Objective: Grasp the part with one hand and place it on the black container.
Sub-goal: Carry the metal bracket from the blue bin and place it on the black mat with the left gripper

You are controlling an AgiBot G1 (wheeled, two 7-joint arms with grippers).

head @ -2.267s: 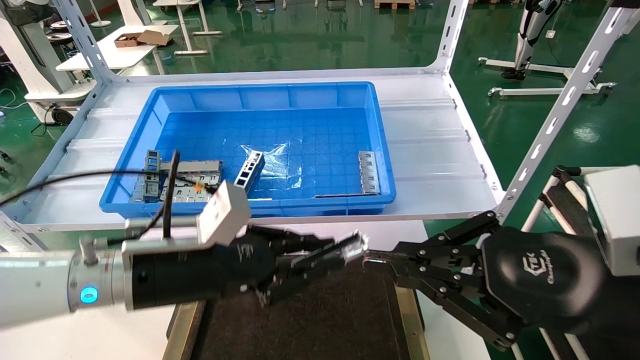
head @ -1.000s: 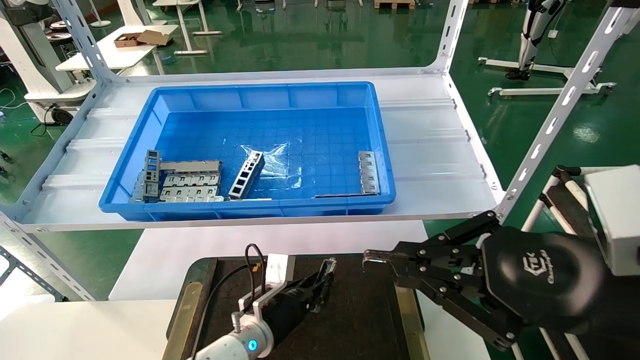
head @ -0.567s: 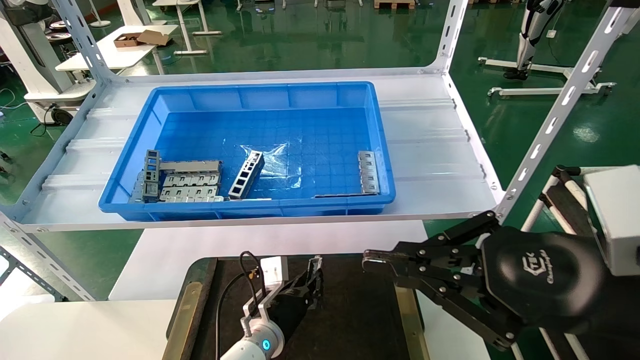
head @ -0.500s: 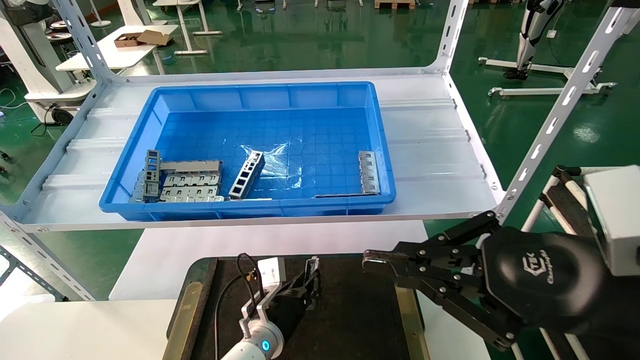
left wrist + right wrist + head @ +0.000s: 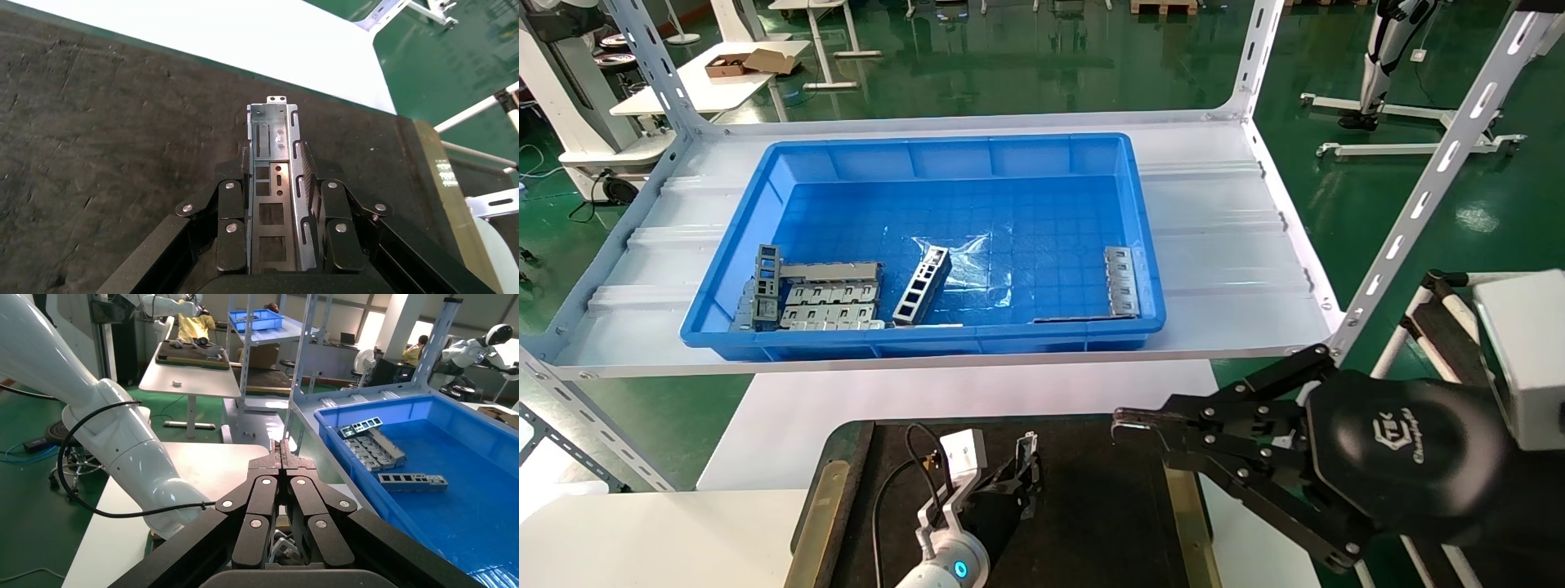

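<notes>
Left hand low over black tray, bottom centre of head view, fingers clamped on both sides of grey metal channel. Channel end pokes out past fingertips, close above tray felt; contact unclear. Right hand at lower right of head view, above tray's right edge, fingers pressed together, nothing between. Blue bin on shelf, upper middle, holding other metal pieces.

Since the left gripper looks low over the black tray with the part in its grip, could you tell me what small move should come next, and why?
Probably ease down the last bit and open the fingers. The left gripper is shut on the part, which hangs just over the black container; contact can't be confirmed. The right gripper waits shut at the tray's right edge.
</notes>
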